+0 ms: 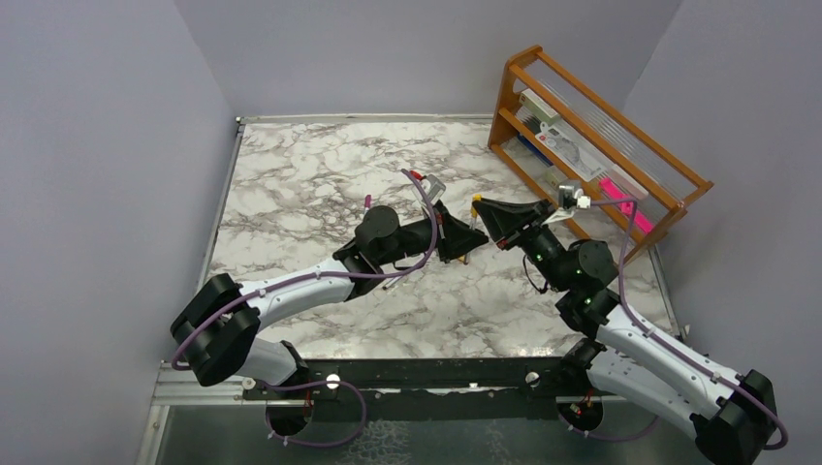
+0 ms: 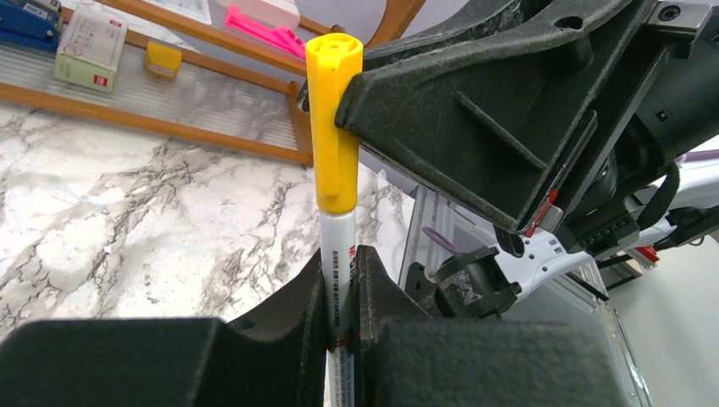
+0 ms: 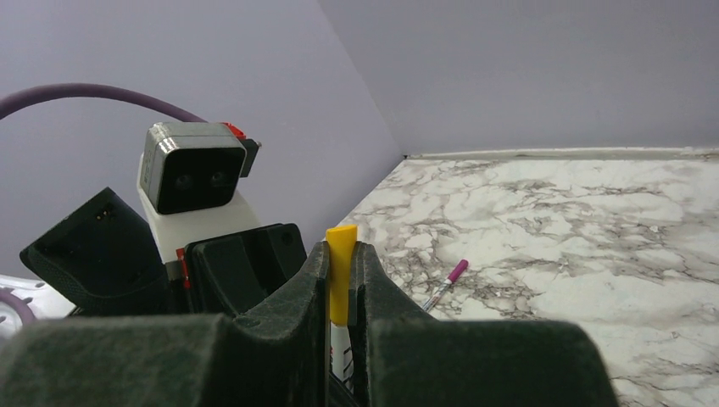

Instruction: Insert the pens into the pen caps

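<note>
Wooden slatted rack (image 1: 506,97) at the table's (image 1: 320,174) far right corner, with ribbed clear shelves. In it: white box (image 2: 89,42), small yellow block (image 2: 163,59), blue pack (image 2: 25,21), flat bright-pink piece (image 2: 263,30). Table top is glossy white marble with grey veins.

Just left of the rack, up off the table, both claws meet. Left claw (image 2: 339,271) clamped on a slim silver pen (image 2: 337,237), barrel upright between matte black grainy fingers. Right claw (image 3: 339,254) clamped on the yellow cap (image 2: 333,127): smooth plastic, tube-shaped, with a clip. The cap sits over the pen's top end.

Second pen (image 3: 447,284), magenta end, lies flat on the table, well left of the rack.
</note>
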Tool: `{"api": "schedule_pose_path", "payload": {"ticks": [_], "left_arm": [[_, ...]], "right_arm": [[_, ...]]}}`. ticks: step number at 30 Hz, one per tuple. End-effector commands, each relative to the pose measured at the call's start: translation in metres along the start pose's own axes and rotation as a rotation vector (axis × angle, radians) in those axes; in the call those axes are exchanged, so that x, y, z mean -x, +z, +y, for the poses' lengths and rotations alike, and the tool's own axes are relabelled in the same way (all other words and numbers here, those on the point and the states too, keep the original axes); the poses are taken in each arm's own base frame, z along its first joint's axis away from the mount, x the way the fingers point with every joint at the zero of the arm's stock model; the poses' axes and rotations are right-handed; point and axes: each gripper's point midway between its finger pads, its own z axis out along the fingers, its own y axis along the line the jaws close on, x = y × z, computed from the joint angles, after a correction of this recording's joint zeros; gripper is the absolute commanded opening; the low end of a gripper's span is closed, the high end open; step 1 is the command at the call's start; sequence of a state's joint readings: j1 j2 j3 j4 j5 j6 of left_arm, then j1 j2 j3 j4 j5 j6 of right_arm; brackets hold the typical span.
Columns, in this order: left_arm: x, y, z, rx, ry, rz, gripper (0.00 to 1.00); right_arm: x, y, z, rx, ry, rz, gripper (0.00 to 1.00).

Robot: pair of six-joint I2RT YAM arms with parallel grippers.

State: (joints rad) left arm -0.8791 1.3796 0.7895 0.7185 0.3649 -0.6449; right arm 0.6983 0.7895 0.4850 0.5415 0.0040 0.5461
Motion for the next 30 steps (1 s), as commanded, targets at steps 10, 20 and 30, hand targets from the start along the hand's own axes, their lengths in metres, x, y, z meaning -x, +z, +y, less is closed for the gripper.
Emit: {"api": "schedule_pose_path", "payload": {"ticks": [10, 20, 30], "left_arm": [[0.167, -0.008, -0.068, -0.140, 0.187, -0.490, 0.00], [0.192, -0.013, -0.079, -0.150, 0.237, -0.544, 0.00], [0.216, -0.018, -0.096, -0.180, 0.284, -0.593, 0.00]], "right_arm": [[-0.124, -0.049, -0.004, 0.058, 0.133, 0.434, 0.01], [-0.136, -0.059, -0.008, 0.060, 0.133, 0.473, 0.01], [-0.148, -0.065, -0.013, 0.049, 0.149, 0.495, 0.01]]}}
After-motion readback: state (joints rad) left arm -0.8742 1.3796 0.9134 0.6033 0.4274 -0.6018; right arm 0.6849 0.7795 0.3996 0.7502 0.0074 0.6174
